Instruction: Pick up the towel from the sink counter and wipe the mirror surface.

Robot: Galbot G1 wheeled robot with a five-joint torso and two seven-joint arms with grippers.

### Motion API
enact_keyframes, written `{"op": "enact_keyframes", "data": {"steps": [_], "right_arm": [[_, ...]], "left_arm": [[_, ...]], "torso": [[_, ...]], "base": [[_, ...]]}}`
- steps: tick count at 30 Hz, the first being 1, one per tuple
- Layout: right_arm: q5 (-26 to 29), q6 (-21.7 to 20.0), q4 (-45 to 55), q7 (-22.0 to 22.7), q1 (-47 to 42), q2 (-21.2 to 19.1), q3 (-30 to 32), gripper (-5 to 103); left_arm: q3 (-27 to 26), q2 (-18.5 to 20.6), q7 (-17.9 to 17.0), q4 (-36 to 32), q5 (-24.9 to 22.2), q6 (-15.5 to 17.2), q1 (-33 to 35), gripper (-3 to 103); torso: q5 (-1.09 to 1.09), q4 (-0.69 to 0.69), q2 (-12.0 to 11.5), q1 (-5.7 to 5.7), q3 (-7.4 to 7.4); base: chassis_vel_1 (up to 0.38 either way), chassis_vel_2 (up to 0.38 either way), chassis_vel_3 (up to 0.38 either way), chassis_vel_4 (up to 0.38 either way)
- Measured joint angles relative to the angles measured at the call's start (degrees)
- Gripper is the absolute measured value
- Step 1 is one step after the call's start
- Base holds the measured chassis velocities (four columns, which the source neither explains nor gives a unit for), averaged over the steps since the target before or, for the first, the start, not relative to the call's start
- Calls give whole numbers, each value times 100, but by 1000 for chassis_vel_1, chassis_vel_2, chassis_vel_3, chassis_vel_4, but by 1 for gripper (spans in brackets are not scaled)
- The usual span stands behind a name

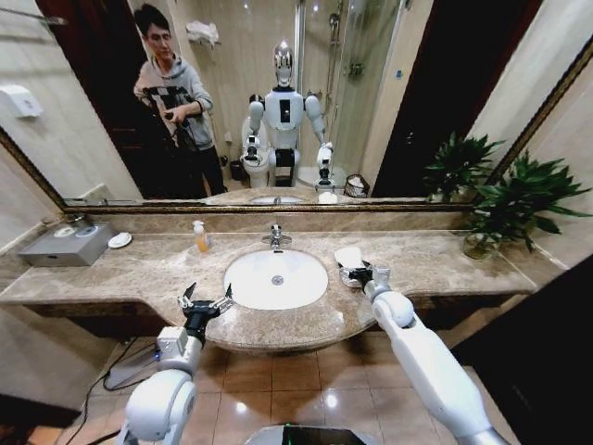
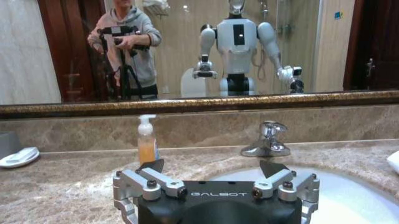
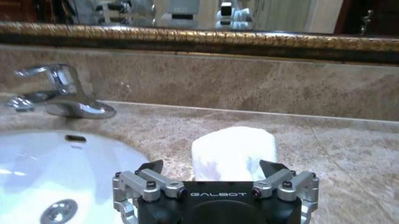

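The towel [image 1: 348, 256] is a small white fluffy roll lying on the sink counter [image 1: 445, 264] just right of the oval basin [image 1: 275, 278]. My right gripper [image 1: 358, 274] stands open at the towel's near end. In the right wrist view the towel [image 3: 234, 149] sits just ahead of and partly between the spread fingers of that gripper [image 3: 210, 167]. My left gripper [image 1: 208, 295] is open and holds nothing, above the counter's front edge left of the basin; the left wrist view also shows it [image 2: 212, 167] open. The wide mirror [image 1: 371, 93] hangs behind the counter.
A chrome faucet [image 1: 275, 236] stands behind the basin, with a soap bottle [image 1: 200, 237] to its left. A grey box [image 1: 67, 244] and a small white dish [image 1: 119, 240] sit at the far left. A potted plant [image 1: 519, 199] fills the counter's right end.
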Motion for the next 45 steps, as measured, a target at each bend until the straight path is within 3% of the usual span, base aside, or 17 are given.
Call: {"op": "enact_keyframes", "data": {"steps": [19, 20, 23, 27, 29, 33, 36, 37, 40, 42, 45], "right_arm": [[-297, 25, -889, -572, 411, 78, 26, 103], [-304, 15, -908, -593, 408, 68, 47, 95], [-310, -13, -927, -606, 388, 61, 70, 90], [-324, -64, -947, -626, 359, 44, 99, 68], [-324, -77, -947, -631, 352, 32, 101, 68], [-323, -95, -924, -638, 322, 9, 112, 51], [-322, -96, -917, -638, 316, 7, 113, 51], [-315, -99, -878, -638, 282, -9, 120, 35], [-298, -99, -842, -638, 258, -22, 126, 30], [-244, -99, -794, -622, 236, -25, 131, 20], [-186, -104, -711, -593, 205, -27, 131, 19]], "left_arm": [[0, 0, 0, 0, 0, 0, 0, 100], [0, 0, 0, 0, 0, 0, 0, 100], [0, 0, 0, 0, 0, 0, 0, 100], [0, 0, 0, 0, 0, 0, 0, 100], [0, 0, 0, 0, 0, 0, 0, 100], [0, 0, 0, 0, 0, 0, 0, 100], [0, 0, 0, 0, 0, 0, 0, 100], [0, 0, 0, 0, 0, 0, 0, 100], [0, 0, 0, 0, 0, 0, 0, 100], [0, 0, 0, 0, 0, 0, 0, 100], [0, 0, 0, 0, 0, 0, 0, 100]], "torso": [[1, -1, 0, 1, 0], [0, -1, 0, 2, 0], [0, -2, 0, 1, 0], [0, -1, 0, 1, 0], [1, -1, 0, 1, 0], [0, -1, 0, 1, 0], [0, -1, 0, 1, 0], [0, -1, 0, 1, 0], [0, -1, 0, 1, 0], [0, -2, 0, 1, 0], [1, -2, 0, 1, 1]], "base": [[0, 0, 0, 0], [0, 0, 0, 0], [0, 0, 0, 0], [0, 0, 0, 0], [0, 0, 0, 0], [0, 0, 0, 0], [0, 0, 0, 0], [0, 0, 0, 0], [0, 0, 0, 0], [0, 0, 0, 0], [0, 0, 0, 0]]}}
